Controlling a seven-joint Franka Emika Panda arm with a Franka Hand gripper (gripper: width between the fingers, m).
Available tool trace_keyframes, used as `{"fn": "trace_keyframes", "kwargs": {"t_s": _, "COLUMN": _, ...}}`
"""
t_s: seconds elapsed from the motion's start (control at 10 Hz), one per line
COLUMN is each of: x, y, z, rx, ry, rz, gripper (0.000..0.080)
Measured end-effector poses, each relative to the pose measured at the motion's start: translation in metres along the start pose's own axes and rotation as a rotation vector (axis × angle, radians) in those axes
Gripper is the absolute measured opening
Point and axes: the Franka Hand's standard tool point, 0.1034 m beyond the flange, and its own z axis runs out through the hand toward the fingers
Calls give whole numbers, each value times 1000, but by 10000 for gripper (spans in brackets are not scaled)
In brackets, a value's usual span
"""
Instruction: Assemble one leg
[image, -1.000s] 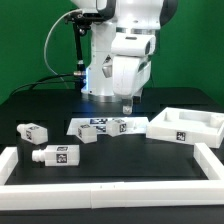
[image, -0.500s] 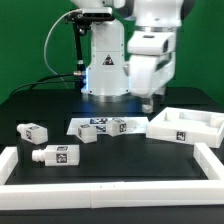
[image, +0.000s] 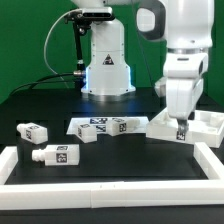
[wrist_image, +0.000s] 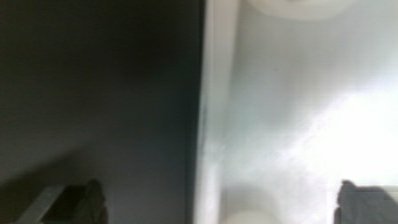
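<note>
The leg (image: 32, 131) lies on the table (image: 130, 160) off the marker board's (image: 100, 127) left end in the exterior view, with its twin (image: 55, 154) nearer the camera. I judge it light, stiff, slick plastic, best pinched mid-length across its long flat sides. My fingers (image: 181, 128) hang beyond the board's right end, over the tray (image: 205, 135), spread wide and empty.
</note>
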Motion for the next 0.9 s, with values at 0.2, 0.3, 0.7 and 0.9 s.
{"fn": "trace_keyframes", "kwargs": {"t_s": 0.2, "x": -20, "y": 3, "z": 12, "rx": -1, "ry": 8, "rz": -4, "gripper": 648}}
{"fn": "trace_keyframes", "kwargs": {"t_s": 0.3, "x": -32, "y": 4, "z": 15, "rx": -6, "ry": 17, "rz": 4, "gripper": 648}}
{"fn": "trace_keyframes", "kwargs": {"t_s": 0.7, "x": -33, "y": 4, "z": 15, "rx": -5, "ry": 16, "rz": 7, "gripper": 388}}
{"fn": "trace_keyframes", "kwargs": {"t_s": 0.9, "x": -32, "y": 4, "z": 15, "rx": -5, "ry": 16, "rz": 7, "gripper": 57}}
